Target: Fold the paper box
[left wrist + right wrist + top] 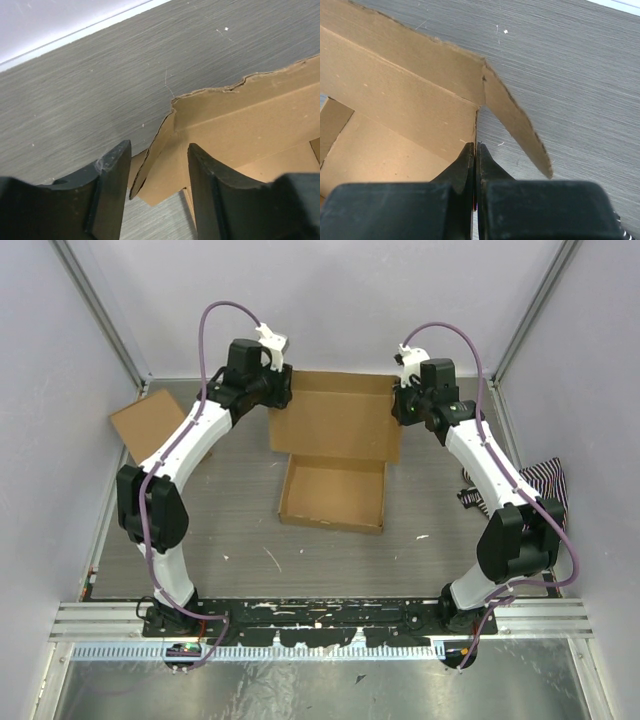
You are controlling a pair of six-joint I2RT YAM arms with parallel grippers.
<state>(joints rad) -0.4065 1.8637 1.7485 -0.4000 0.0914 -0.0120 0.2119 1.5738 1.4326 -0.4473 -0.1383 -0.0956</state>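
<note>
The paper box (335,455) lies open and partly folded in the middle of the table: a shallow tray at the near end, a wide panel with raised flaps at the far end. My left gripper (278,395) is at the far left corner. In the left wrist view it (157,150) is open, with a bent corner flap of the box (250,125) between its fingers, not clamped. My right gripper (405,410) is at the far right corner. In the right wrist view it (476,147) is shut on the thin edge of the box's wall (395,90), beside a tab that sticks out.
A second, squarish piece of brown cardboard (150,425) lies at the far left against the wall. A striped cloth (540,485) lies at the right edge. Pale walls enclose the table on three sides, close behind both grippers.
</note>
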